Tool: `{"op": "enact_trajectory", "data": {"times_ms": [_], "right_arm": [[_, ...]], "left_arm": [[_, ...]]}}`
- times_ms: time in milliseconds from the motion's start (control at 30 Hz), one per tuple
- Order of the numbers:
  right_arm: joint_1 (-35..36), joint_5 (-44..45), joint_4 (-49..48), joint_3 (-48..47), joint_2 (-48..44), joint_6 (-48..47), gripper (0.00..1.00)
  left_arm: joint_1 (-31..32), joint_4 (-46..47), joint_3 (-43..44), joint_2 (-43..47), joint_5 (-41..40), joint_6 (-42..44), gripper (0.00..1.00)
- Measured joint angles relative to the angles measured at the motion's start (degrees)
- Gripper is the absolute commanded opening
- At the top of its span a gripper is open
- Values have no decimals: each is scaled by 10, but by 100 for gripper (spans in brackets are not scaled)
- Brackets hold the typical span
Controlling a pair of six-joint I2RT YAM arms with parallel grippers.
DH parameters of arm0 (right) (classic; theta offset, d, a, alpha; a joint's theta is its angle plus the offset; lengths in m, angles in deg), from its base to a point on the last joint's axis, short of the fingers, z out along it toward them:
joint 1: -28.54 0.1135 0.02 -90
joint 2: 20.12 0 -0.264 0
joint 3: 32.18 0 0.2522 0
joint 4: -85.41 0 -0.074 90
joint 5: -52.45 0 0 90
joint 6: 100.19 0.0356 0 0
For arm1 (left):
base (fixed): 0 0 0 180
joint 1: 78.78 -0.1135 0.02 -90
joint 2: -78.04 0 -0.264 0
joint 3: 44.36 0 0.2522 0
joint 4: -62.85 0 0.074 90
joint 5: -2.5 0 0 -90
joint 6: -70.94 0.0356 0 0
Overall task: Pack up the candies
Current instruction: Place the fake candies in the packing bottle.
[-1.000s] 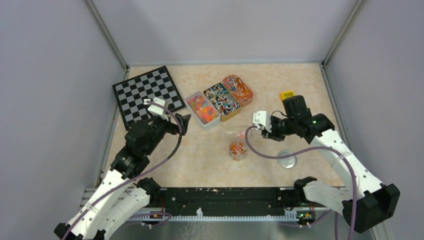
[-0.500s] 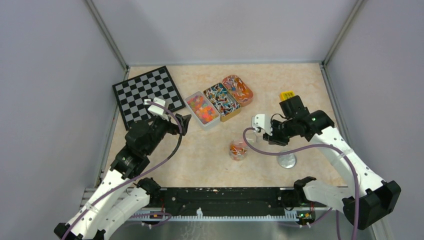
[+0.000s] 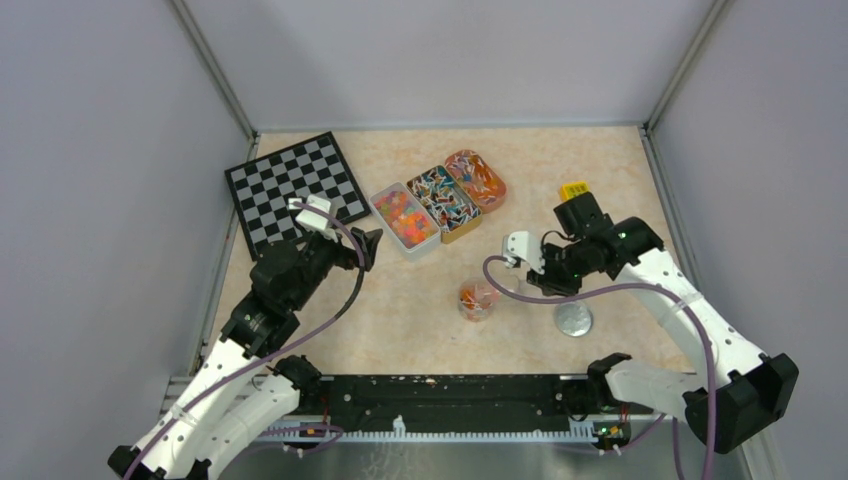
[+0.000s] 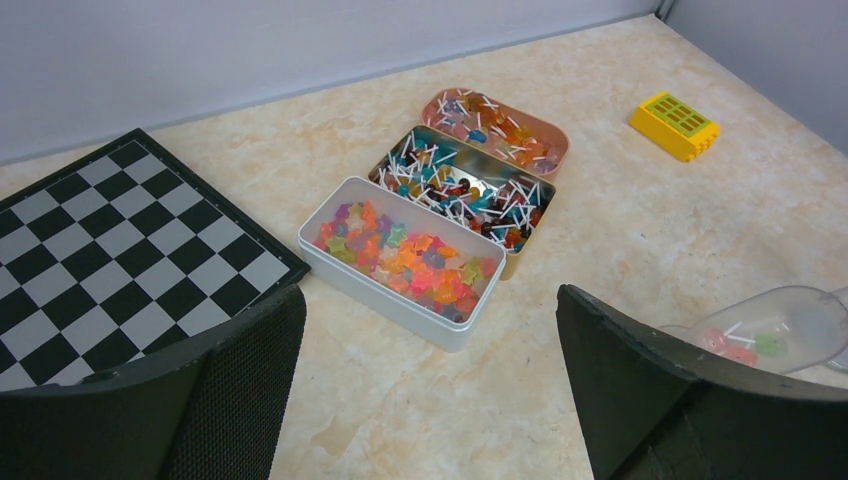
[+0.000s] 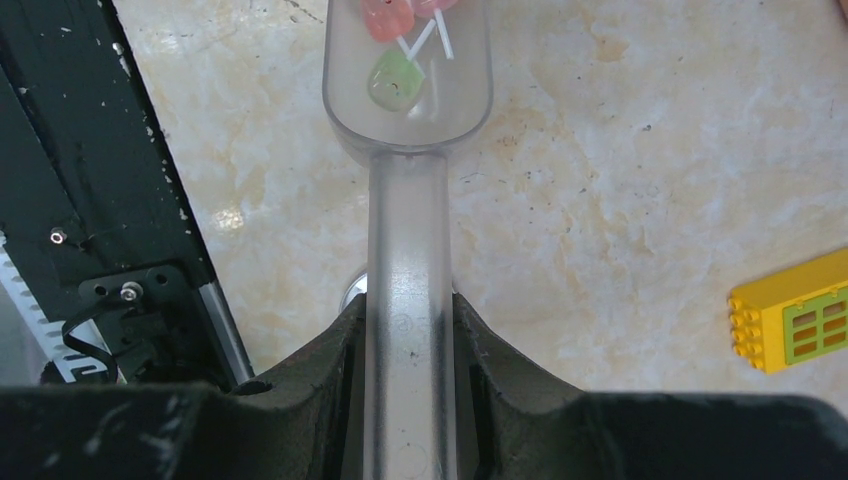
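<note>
Candies [image 5: 392, 80] in the scoop [image 5: 408, 250] that the right gripper [image 5: 408, 335] clamps now hang nearer the mid-frame jar [image 3: 477, 300], so pouring looks close; left gripper [image 4: 428, 300] gapes empty.

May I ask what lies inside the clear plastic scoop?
The clear plastic scoop holds a green candy and pink ones on white sticks; its tip is cropped from view.

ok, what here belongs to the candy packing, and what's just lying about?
Job: small multicoloured candies in three open tins; clear plastic scoop, clamped in right gripper; clear jar; round silver lid.
Lying about: black-and-white checkered board; yellow block with green squares.
</note>
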Motion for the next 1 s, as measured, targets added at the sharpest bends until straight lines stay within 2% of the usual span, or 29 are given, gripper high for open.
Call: {"op": "enact_trajectory", "data": {"times_ms": [1000], "right_arm": [[4,63,45,-40,2,25,0]], "left_arm": [[4,0,-2,1,0,2,99]]}}
